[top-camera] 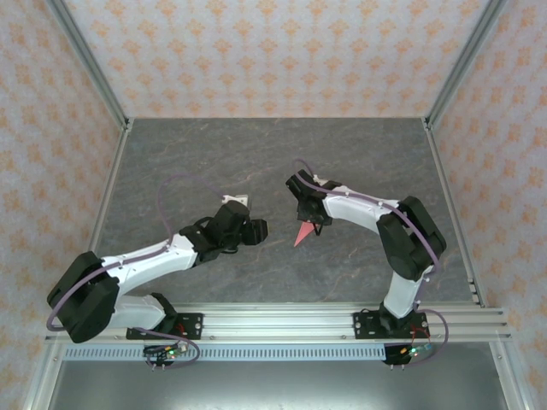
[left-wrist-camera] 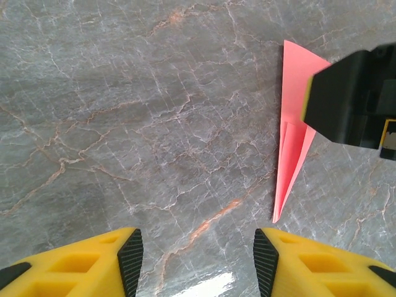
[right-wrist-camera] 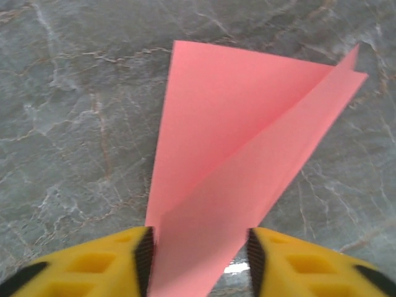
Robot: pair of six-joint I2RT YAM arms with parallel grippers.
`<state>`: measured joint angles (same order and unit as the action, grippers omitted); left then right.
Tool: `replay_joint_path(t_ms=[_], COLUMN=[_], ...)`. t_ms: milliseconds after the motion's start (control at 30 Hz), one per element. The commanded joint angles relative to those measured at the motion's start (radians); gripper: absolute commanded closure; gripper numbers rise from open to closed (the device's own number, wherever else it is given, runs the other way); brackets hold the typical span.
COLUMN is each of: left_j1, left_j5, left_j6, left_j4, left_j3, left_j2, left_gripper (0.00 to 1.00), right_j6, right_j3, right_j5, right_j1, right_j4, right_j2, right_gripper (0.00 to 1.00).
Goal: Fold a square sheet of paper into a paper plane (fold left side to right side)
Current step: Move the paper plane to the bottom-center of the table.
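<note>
Left gripper [left-wrist-camera: 195, 250]: released, its yellow fingers [left-wrist-camera: 80, 263] and black pads standing apart with nothing between them. It sits just left of the paper plane [left-wrist-camera: 292, 148] and apart from it. Right gripper [right-wrist-camera: 198, 250]: directly over the plane, jaws apart, with the pink-red paper passing between the pads and spanning the gap. Whether the pads press on the paper cannot be told. The plane is a narrow folded dart with two layers parting at one corner, and its pointed tip is directed toward the front of the table, slightly left. The plane is near the middle of the grey veined table [top-camera: 256, 154]. Whether it rests on the table or is raised off it cannot be told. Walls [top-camera: 273, 51] patterned in orange stand well beyond the plane on three sides.
</note>
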<state>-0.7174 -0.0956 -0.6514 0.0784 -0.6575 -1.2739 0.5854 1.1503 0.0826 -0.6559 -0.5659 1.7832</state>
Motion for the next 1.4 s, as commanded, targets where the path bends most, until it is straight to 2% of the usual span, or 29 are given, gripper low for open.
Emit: replay_joint_path(t_ms=[0,133,200,367,500,700,800,967,1000,1167,1267,1367], left_j1=[0.003,0.003,0.004,0.003,0.004,0.004,0.005,0.003,0.003,0.004,0.003,0.004], left_j5=[0.046,0.055,0.058,0.072,0.087,0.117,0.129,0.130,0.129,0.128,0.125,0.126], left_j6=[0.027,0.029,0.029,0.032,0.035,0.039,0.039,0.033,0.032,0.030,0.031,0.033], left_j4=[0.032,0.041,0.044,0.062,0.083,0.123,0.132,0.133,0.136,0.130,0.128,0.124], left_j3=[0.014,0.020,0.021,0.020,0.017,0.018,0.022,0.026,0.026,0.024,0.020,0.019], left_j2=[0.030,0.043,0.051,0.067,0.083,0.120,0.137,0.145,0.145,0.143,0.137,0.133], left_gripper=[0.47,0.46,0.46,0.46,0.46,0.45,0.45,0.45,0.45,0.44,0.44,0.44], right_j6=[0.008,-0.002,-0.010,-0.043,-0.088,-0.097,-0.116,-0.173,-0.173,-0.197,-0.171,-0.158], right_j3=[0.001,-0.010,-0.012,-0.016,-0.030,-0.202,-0.292,-0.408,-0.436,-0.500,-0.487,-0.452], right_j5=[0.060,0.057,0.052,0.004,-0.102,-0.399,-0.447,-0.430,-0.408,-0.228,-0.135,-0.185], right_j1=[-0.002,-0.002,-0.003,-0.019,-0.034,-0.034,-0.034,-0.014,-0.005,0.025,0.028,0.023], right_j4=[-0.067,-0.086,-0.090,-0.074,-0.021,0.284,0.393,0.381,0.361,0.158,0.010,-0.040], right_j2=[-0.027,-0.074,-0.098,-0.191,-0.259,-0.320,-0.335,-0.364,-0.396,-0.593,-0.686,-0.717], right_gripper=[0.68,0.90,0.98,1.00,1.00,0.98,0.95,0.93,0.90,0.60,0.56,0.55])
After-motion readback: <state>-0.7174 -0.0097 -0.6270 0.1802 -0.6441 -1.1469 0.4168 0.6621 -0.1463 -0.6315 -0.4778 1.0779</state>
